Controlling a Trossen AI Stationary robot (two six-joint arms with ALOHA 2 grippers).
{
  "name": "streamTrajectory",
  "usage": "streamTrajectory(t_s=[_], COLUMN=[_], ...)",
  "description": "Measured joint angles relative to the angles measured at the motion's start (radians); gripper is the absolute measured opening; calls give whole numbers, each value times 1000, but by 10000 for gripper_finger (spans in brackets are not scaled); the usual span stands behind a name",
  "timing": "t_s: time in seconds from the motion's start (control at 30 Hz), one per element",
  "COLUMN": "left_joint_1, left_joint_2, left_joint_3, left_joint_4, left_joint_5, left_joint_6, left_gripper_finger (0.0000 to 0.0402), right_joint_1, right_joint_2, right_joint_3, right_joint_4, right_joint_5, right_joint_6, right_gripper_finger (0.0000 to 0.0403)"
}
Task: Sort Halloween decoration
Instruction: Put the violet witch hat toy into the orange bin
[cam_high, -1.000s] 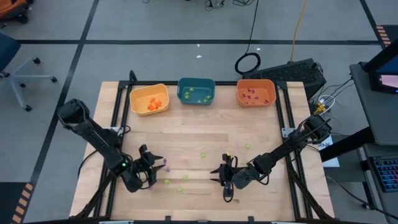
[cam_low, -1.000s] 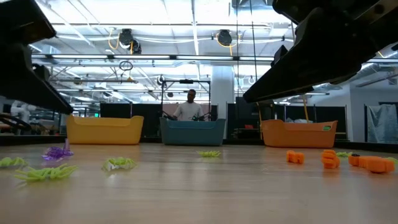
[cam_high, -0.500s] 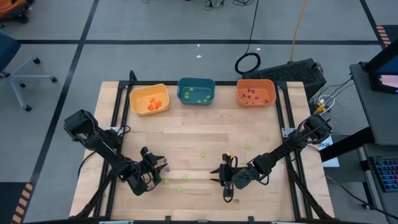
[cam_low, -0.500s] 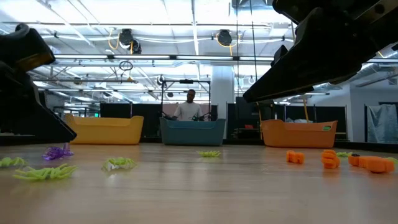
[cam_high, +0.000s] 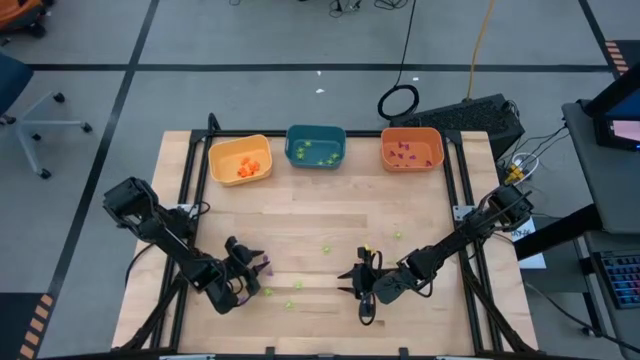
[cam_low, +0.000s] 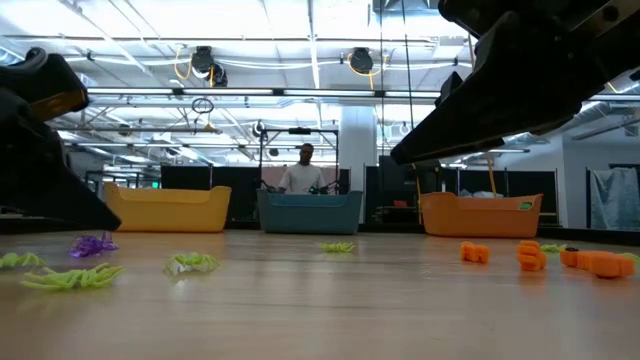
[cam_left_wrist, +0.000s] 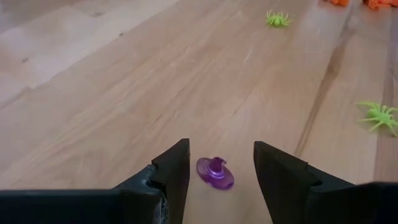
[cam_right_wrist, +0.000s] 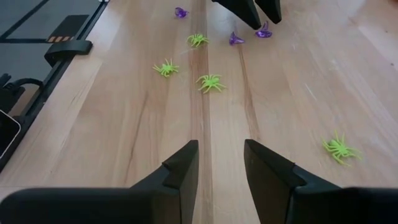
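1. We see our left gripper (cam_high: 255, 272) low over the table (cam_high: 300, 220) at about 7 o'clock from the table's centre, fingers parted and gripping nothing.
2. In the left wrist view a purple witch hat (cam_left_wrist: 215, 172) lies flat on the wood between our two left fingers (cam_left_wrist: 176, 168), touching neither.
3. Our right gripper (cam_high: 350, 281) sits near 5 o'clock from centre, pointing toward the left one; its jaws are apart and empty, bare wood between them.
4. Ahead of the right gripper, the right wrist view shows green spiders (cam_right_wrist: 211, 82) scattered on the boards, with more purple pieces (cam_right_wrist: 236, 39) beside the left arm's fingertips.
5. The Halloween decoration is partly sorted: orange pieces lie in the yellow bin (cam_high: 240, 158) at 11 o'clock, green ones in the teal bin (cam_high: 315, 146) at 12, purple ones in the orange bin (cam_high: 411, 148) at 1.
6. In the low view, loose orange trinkets (cam_low: 530, 256) lie on the table toward the right, and a person (cam_low: 305, 172) stands behind the teal bin.
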Motion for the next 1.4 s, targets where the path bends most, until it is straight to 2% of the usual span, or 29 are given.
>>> streamTrajectory(t_s=[0.33, 0.53, 0.8, 1.23, 1.4], left_joint_1=[35, 52, 50, 50, 50], left_joint_2=[0, 0, 0, -2, -24], left_joint_3=[0, 0, 0, 0, 0], left_joint_4=[9, 7, 7, 9, 71], left_joint_5=[18, 92, 76, 73, 72], left_joint_6=[-17, -16, 18, 23, 104], left_gripper_finger=[167, 101, 11, 6, 6], right_joint_1=[0, 0, 0, 0, 0], right_joint_2=[0, 0, 0, 0, 0], right_joint_3=[0, 0, 0, 0, 0], right_joint_4=[6, 6, 5, 5, 5], right_joint_5=[0, 0, 0, 0, 0], right_joint_6=[0, 0, -1, -4, -4], right_gripper_finger=[114, 114, 114, 114, 114])
